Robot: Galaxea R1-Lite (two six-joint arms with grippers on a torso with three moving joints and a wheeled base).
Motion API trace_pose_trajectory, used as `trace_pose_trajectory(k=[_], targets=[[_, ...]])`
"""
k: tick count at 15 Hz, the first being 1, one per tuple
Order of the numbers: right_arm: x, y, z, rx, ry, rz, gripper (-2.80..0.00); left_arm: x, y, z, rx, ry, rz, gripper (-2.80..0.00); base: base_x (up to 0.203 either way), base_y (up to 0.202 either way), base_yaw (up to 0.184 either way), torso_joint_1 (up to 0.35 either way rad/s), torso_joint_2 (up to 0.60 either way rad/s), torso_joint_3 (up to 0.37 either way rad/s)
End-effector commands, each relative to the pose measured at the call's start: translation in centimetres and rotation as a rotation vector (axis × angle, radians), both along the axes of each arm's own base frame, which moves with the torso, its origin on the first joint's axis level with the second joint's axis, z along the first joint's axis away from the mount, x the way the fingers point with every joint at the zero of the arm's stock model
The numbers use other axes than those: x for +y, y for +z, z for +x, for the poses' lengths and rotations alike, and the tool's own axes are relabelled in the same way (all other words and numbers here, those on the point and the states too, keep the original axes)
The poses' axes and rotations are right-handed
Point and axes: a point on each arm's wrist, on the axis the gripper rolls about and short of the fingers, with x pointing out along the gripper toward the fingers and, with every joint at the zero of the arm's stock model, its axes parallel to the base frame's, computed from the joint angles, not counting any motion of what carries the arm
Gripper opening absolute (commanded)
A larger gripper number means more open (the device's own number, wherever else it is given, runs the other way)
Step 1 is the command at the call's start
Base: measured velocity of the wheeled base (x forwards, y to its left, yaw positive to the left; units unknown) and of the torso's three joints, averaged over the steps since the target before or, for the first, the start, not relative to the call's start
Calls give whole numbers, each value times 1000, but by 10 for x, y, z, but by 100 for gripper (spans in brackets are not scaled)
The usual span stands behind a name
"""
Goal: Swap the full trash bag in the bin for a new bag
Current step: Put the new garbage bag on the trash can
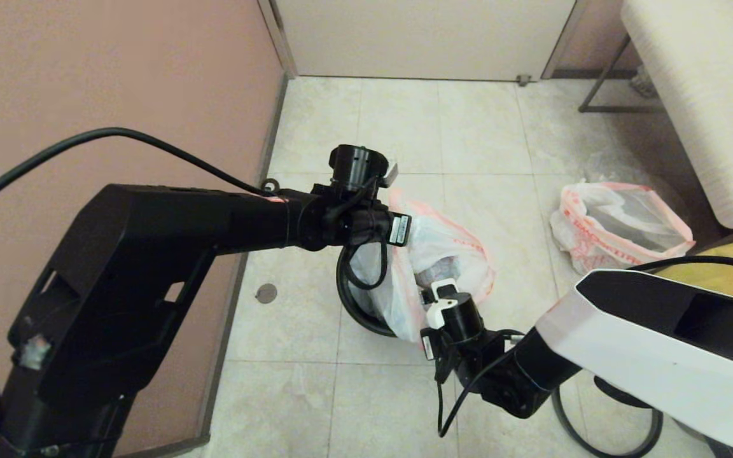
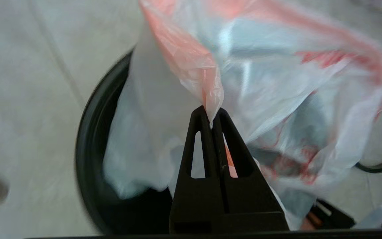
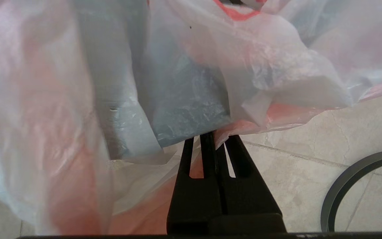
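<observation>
At the mouth of the full trash bag (image 2: 260, 109), the left gripper (image 2: 212, 114) stands clamped on a gathered fold of the red-orange printed rim, its two black fingers (image 2: 201, 146) pressed together with plastic pinched between them. On the opposite side, the right gripper (image 3: 214, 139) is likewise closed on the bag's edge film, so the mouth is held from two points; this paired hold probably serves to keep the thin plastic from sagging shut and to share the load of the lumpy contents for a lift. Beneath the left gripper, the bag sits partly inside the bin (image 2: 90, 156), whose black rim curves around its lower body, so extraction is judged not yet complete. Beside the bin, the dark grey hoop (image 3: 350, 182) lies flat on the tiled floor (image 1: 398, 127), evidently off so the bag's edge is free. Farther off, near the bench leg, a second white bag with red-orange print (image 1: 618, 222) rests on the floor.
</observation>
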Motion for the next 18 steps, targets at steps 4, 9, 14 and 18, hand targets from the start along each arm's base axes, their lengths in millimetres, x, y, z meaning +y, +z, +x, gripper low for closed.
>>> trace_pose_trajectory(k=[4,9,14,18], targets=[[-1,3,-2,-5,-7,9,-280,32,31,-43,187,234,-23,-280,0,0,0,0,0,0],[-1,6,-2,-11,-8,13,-280,70,-31,-76,416,487,214,-280,0,0,0,0,0,0],[-1,8,3,-22,-14,21,-280,88,-101,-52,528,607,362,-280,0,0,0,0,0,0],[-4,9,5,-24,-24,24,-280,72,-131,-43,519,588,380,-280,0,0,0,0,0,0]])
